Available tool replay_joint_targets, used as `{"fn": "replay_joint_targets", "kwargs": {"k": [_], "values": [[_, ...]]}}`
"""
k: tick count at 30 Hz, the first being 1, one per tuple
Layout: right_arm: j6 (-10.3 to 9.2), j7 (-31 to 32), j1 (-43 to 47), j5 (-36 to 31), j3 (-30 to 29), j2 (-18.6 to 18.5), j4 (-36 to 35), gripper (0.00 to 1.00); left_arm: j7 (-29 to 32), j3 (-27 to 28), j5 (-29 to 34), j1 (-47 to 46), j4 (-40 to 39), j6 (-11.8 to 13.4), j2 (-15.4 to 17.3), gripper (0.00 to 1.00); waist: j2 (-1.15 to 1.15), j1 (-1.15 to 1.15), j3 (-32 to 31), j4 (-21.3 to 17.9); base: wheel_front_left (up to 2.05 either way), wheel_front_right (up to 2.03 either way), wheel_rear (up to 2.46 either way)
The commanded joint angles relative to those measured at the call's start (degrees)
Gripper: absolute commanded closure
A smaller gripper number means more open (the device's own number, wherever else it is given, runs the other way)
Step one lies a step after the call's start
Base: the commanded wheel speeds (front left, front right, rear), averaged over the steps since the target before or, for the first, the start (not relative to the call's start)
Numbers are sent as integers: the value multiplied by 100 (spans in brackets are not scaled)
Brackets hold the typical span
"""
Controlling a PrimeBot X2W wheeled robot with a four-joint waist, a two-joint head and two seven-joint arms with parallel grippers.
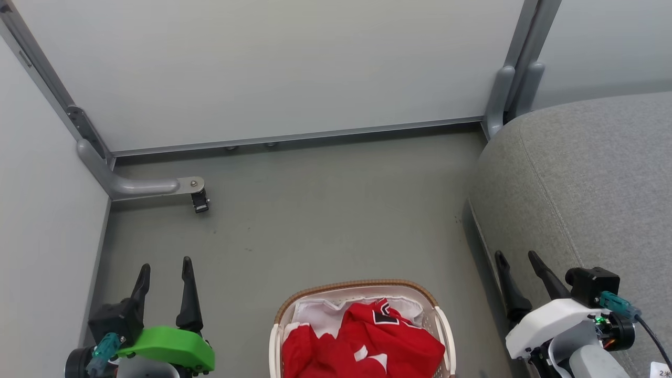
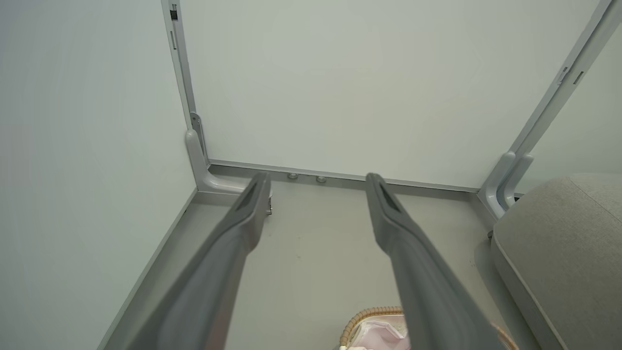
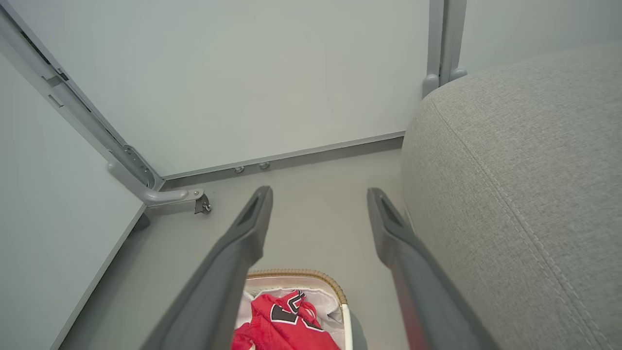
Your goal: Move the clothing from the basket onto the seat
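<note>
**Both grippers wide and empty; red clothing in the basket between them**

The left gripper (image 1: 164, 265) holds its two dark fingers spread wide with nothing between them. The right gripper (image 1: 516, 255) is spread the same way and is also empty.

The clothing (image 1: 367, 341) lies heaped in the basket (image 1: 336, 287), back from both sets of fingertips and roughly midway between the two grippers, touched by neither. The bottom edge of the head view cuts off the near half of the basket and much of the red fabric. It cannot be told where one garment ends and another begins. A white liner (image 1: 320, 315) shows along the far inner wall.

In the right wrist view the basket sits low between the two fingers, and the left finger covers its left side. In the left wrist view only a sliver of the woven-look rim shows by the right finger, with pale cloth inside it.

The seat (image 1: 588, 178) rises just outside the right gripper's fingers, and its far side runs out of frame.

Black numerals edged in white show on the red fabric, but they are folded and unreadable. A white tag (image 1: 660, 370) beside the right arm is cut off and starts with "2".

A grey metal bracket (image 1: 152, 186) lies on the floor ahead of the left fingertips.
</note>
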Motion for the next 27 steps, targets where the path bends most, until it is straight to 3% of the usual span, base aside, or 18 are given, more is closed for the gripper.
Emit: {"fn": "replay_joint_targets", "kwargs": {"k": [1, 8, 17, 21, 27], "values": [[2, -58, 9, -161, 9, -38, 20, 0, -54, -13, 148, 84, -10, -24, 14, 0, 45, 0, 7, -11, 0, 0, 0], [1, -136, -85, -472, 71, -73, 56, 0, -133, -168, 518, 13, 50, -117, -50, 0, 48, 0, 193, -79, 0, 0, 0], [0, -239, -528, -752, 228, -177, -45, 0, -233, -730, 918, -607, 412, -240, -155, 0, 53, 0, 1122, -262, 0, 0, 0], [0, -287, -809, -900, 285, -204, -127, 0, -276, -1026, 990, -1016, 890, -290, -177, 0, 55, 0, 1703, -416, 0, 0, 0], [0, -359, -1225, -1079, 360, -221, -156, 0, -355, -1670, 457, -1718, 2045, -240, -172, 0, 58, 0, 2552, -690, 0, 0, 0]]}}
